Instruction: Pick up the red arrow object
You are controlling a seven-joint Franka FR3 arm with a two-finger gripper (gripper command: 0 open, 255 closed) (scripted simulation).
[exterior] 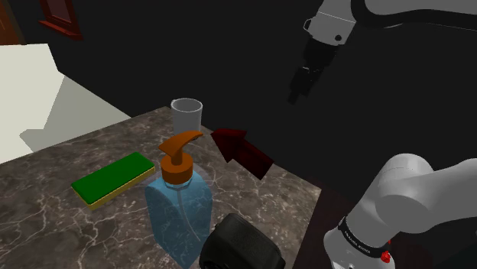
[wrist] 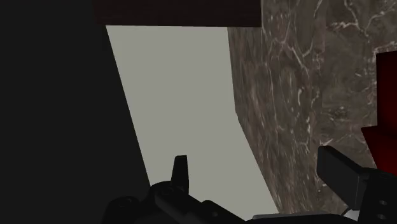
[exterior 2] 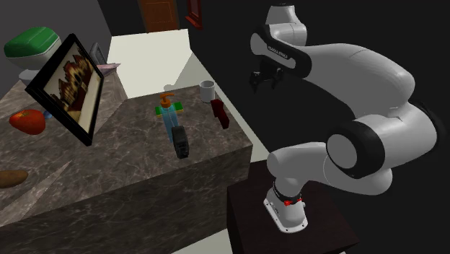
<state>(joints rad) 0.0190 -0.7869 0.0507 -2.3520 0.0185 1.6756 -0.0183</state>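
Observation:
The dark red arrow object [exterior: 241,150] [exterior 2: 220,113] lies flat on the marble counter [exterior: 46,222], near the edge closest to the arm, just beside a white cup [exterior: 186,115]. A piece of the arrow [wrist: 385,108] appears past one fingertip in the wrist view. My black gripper [exterior: 296,96] [exterior 2: 259,81] [wrist: 262,172] hangs well above the counter level and out beyond its edge, to the arrow's right in the shoulder view. Its fingers [wrist: 181,169] stand apart, open, with nothing between them.
A blue soap dispenser [exterior: 180,205] with an orange pump, a green sponge [exterior: 113,180] and a black rounded object [exterior: 241,246] share the counter. Farther along stand a tilted picture frame [exterior 2: 68,86], a red fruit [exterior 2: 27,121] and a green bowl [exterior 2: 32,42].

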